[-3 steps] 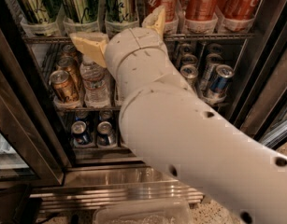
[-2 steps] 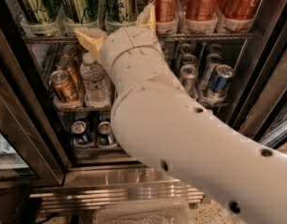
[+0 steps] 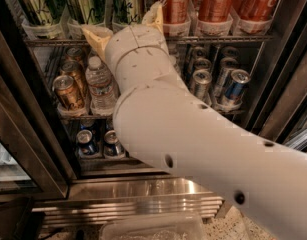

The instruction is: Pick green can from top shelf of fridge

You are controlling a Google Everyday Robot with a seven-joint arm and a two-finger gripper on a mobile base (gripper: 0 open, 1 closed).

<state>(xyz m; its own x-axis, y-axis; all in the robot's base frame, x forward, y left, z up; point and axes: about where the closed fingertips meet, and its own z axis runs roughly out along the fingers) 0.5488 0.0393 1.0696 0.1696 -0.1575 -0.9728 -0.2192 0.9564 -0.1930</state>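
Note:
Three tall pale-green cans stand on the top shelf (image 3: 220, 39) of the fridge (image 3: 30, 134), at the left. The rightmost green can (image 3: 127, 1) is just above my gripper (image 3: 124, 20). The gripper is open, with one yellowish finger (image 3: 97, 36) to the can's lower left and the other finger (image 3: 155, 15) to its right, next to a red Coca-Cola can (image 3: 174, 4). I cannot tell whether the fingers touch the can. My white arm (image 3: 193, 144) runs from the lower right and hides the middle of the racks.
More red cans (image 3: 217, 1) fill the top shelf's right. Gold-brown cans (image 3: 68, 91), a water bottle (image 3: 99, 84) and blue-silver cans (image 3: 235, 86) stand on the middle rack, and small cans (image 3: 95, 143) below. The steel base (image 3: 133, 191) and a clear tub (image 3: 153, 229) are at the bottom, and the open door (image 3: 13, 174) is on the left.
My arm has pushed slightly to the left, further into the fridge. The fingers are still at the top shelf rail, on either side of the rightmost green can.

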